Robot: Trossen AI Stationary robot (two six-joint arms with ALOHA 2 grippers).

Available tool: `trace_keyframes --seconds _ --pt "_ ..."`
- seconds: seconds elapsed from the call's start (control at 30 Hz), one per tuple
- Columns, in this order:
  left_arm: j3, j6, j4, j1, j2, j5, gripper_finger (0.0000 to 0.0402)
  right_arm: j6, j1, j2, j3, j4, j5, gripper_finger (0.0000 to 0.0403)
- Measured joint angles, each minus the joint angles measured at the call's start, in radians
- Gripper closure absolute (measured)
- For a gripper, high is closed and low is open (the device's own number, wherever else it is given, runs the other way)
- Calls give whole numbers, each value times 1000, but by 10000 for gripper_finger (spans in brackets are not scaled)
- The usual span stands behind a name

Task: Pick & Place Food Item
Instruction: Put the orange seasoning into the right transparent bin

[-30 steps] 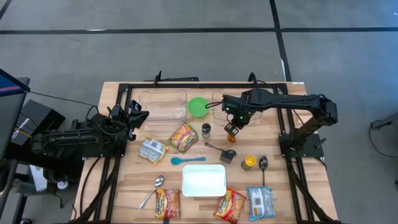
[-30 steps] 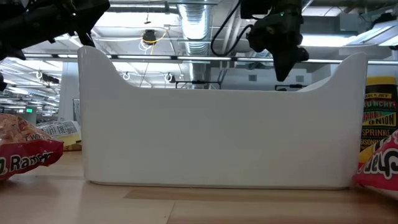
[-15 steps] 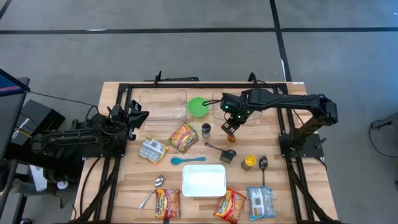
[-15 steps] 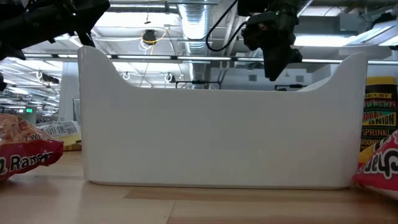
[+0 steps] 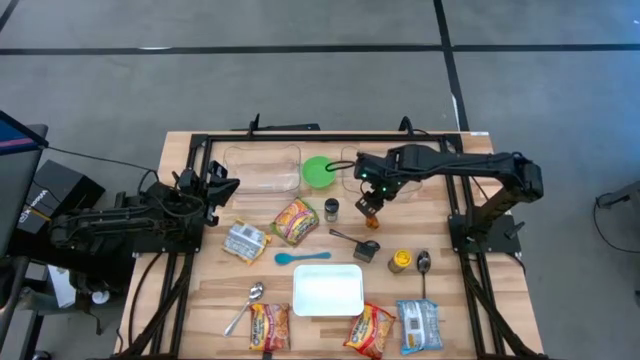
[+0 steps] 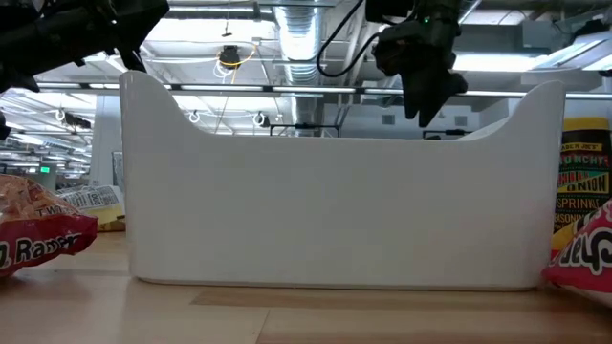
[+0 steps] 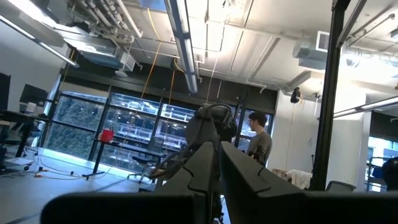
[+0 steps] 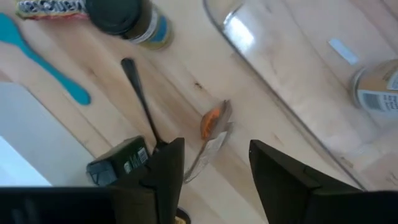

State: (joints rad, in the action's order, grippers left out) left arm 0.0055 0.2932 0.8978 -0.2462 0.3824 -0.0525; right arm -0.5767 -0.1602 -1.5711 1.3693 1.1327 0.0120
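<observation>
Two fingers of the right hand point(image 8: 214, 168) stand apart, empty, above a small orange packet point(image 8: 214, 127) lying on the table point(image 5: 460, 330). Just beside it lie a black spoon point(image 8: 140, 99) and a dark packet point(image 8: 118, 163), with a jar point(image 8: 127, 20) and blue spoon point(image 8: 43, 62) farther off. The left hand point(image 5: 222, 190) is closed, empty, raised at the table's left edge.

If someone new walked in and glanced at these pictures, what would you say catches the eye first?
Probably the right gripper, open and empty, hanging above the small packet on the wood near the table's middle. Next, the white tray at the front, ringed by bright ramen packs, and the green bowl at the back. The left gripper waits shut at the left edge.
</observation>
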Motion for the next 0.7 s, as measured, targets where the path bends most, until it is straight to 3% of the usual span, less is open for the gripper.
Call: trace_keyframes --seconds 0.37,0.7 --pt "0 0 0 0 4 0 380 -9 56 -65 1 26 84 231" --pt "0 0 1 0 16 0 380 -3 55 -154 0 41 85 232"
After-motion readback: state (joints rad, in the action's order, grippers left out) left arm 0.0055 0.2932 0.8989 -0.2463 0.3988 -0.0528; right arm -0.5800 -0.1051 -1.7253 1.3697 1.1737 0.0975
